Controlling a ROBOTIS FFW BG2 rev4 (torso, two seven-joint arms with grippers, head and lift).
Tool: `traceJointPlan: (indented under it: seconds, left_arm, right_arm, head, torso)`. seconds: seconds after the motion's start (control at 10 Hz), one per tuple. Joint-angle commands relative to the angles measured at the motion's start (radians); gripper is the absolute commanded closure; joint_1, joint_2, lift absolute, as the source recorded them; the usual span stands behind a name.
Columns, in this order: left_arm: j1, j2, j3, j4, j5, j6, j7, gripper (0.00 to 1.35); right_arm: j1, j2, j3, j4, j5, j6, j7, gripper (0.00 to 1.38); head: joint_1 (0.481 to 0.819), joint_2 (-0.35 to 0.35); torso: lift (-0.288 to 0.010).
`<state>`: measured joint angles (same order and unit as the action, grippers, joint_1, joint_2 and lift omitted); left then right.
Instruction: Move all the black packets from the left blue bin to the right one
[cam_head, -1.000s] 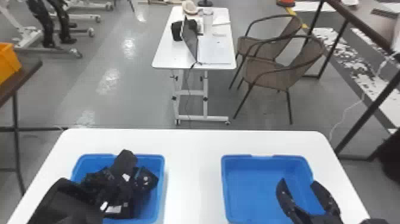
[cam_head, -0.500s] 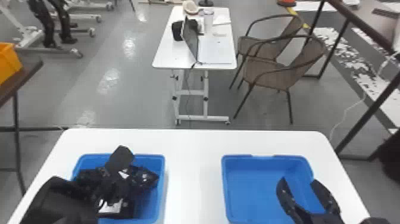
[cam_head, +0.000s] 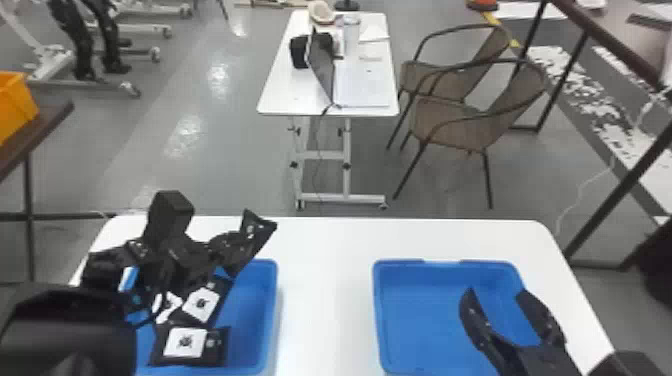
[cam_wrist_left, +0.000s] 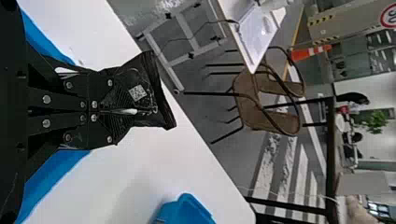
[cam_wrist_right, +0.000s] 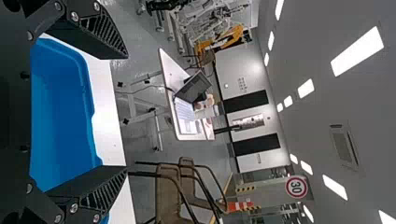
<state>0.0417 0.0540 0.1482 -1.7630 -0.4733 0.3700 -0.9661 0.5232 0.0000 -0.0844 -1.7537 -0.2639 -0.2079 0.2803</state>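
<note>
Over the left blue bin (cam_head: 274, 300), your left gripper (cam_wrist_left: 122, 112) is clamping one black packet (cam_wrist_left: 156, 93); other packets (cam_head: 185, 343) are lying below. Any slack pinch is risking a drop short of the right blue bin (cam_head: 377, 310), where your right gripper (cam_head: 496, 291) is standing open, possibly obstructing release.

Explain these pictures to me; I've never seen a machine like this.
This is a robot with two black arms. One picture looks forward and down from its head; the other two come from cameras on its wrists, so the room lies sideways in them. On the white table stand two blue bins, the left bin with black packets in it, the right bin beneath the right end effector, whose fingers are open. The left end effector grips another packet. Chairs stand farther off.
</note>
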Motion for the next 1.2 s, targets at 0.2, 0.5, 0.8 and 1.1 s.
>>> traceJointPlan:
  seconds: [0.2,0.5,0.8,1.1]
  left_arm:
    - [-0.108,0.040,-0.185,-0.010,0.110,-0.022,-0.017,1.22]
    - [-0.201,0.069,-0.328,0.073,0.163,-0.079,-0.002,1.22]
    - [-0.302,0.078,-0.458,0.235,0.208,-0.168,0.036,1.22]
    - [-0.341,0.044,-0.550,0.301,0.090,-0.295,0.147,1.22]
  right_arm:
    - [-0.080,0.001,0.003,-0.032,0.003,0.068,0.063,0.18]
    - [-0.153,0.001,0.008,-0.029,0.006,0.071,0.082,0.18]
    - [-0.239,0.001,0.011,-0.007,0.000,0.071,0.116,0.18]
    - [-0.288,0.001,0.011,0.036,-0.066,0.062,0.137,0.18]
  head:
    - [0.695,-0.078]
    - [0.695,-0.149]
    - [0.695,-0.198]
    - [0.695,-0.231]
  torso:
    - [0.000]
    - [0.000]
    - [0.000]
    - [0.000]
